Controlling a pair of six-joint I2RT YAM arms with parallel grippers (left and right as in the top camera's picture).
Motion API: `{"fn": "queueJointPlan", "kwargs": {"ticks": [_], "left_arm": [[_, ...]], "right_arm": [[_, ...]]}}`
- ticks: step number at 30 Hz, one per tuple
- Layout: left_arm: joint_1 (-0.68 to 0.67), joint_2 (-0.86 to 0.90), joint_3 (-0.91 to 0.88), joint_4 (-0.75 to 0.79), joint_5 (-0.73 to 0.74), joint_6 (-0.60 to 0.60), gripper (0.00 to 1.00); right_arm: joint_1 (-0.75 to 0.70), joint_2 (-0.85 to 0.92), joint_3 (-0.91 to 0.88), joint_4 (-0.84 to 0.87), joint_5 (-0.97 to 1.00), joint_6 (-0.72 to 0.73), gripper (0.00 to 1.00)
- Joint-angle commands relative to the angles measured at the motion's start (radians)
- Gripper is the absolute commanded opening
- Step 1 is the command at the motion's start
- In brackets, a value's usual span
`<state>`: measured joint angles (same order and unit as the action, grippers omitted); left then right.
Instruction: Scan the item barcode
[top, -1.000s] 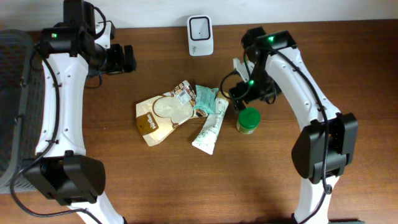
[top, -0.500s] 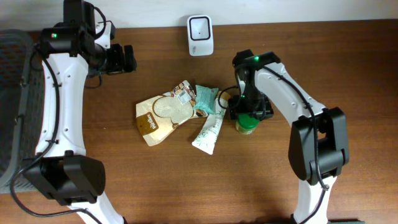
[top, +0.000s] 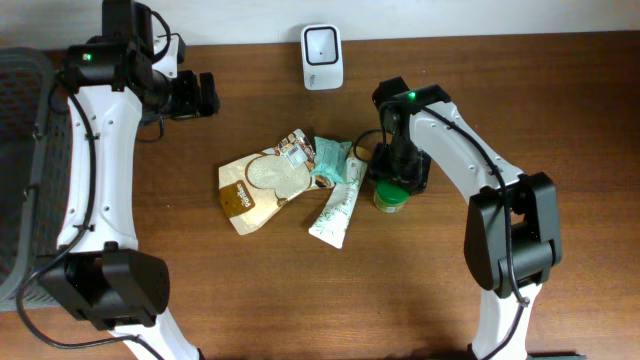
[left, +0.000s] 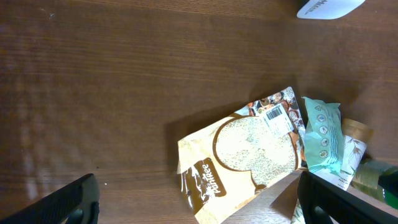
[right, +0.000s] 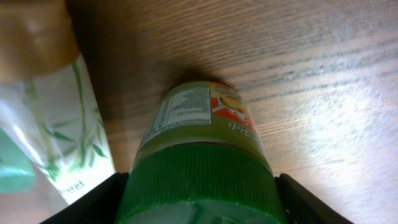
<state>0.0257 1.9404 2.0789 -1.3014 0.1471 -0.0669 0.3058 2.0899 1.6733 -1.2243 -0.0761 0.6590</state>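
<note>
A small jar (top: 388, 199) with a ribbed green lid and a green label stands upright on the table, right of the packet pile. My right gripper (top: 397, 178) is lowered over it. In the right wrist view its fingers press both sides of the lid, so my right gripper (right: 199, 200) is shut on the jar (right: 202, 121). The white scanner (top: 322, 45) stands at the table's back edge. Far to the left and back, my left gripper (top: 207, 95) hangs open above bare wood; in its own view nothing lies between the fingers of the left gripper (left: 199, 200).
Left of the jar lie a brown-and-cream pouch (top: 262, 185) with a barcode sticker (left: 277, 117), a teal packet (top: 330, 160) and a white leaf-printed packet (top: 337, 205), which lies close beside the jar. A grey basket (top: 20, 150) stands at the left table edge.
My right gripper came down and to the left over the jar and closed its fingers onto the lid. The jar shifted slightly left. The left arm stayed still.
</note>
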Motion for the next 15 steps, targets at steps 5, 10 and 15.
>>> {"fn": "queueJointPlan", "kwargs": {"ticks": [5,10,15], "left_arm": [[0.003,0.002,0.001,-0.002,0.01,0.019,0.99],[0.003,0.002,0.001,-0.002,0.01,0.019,0.99],[0.003,0.002,0.001,-0.002,0.01,0.019,0.99]], "right_arm": [[0.002,-0.005,-0.007,0.056,0.01,0.45,0.63],[0.002,-0.005,-0.007,0.121,0.035,0.48,0.73],[0.0,-0.007,-0.001,0.175,0.132,-0.063,0.98]]}}
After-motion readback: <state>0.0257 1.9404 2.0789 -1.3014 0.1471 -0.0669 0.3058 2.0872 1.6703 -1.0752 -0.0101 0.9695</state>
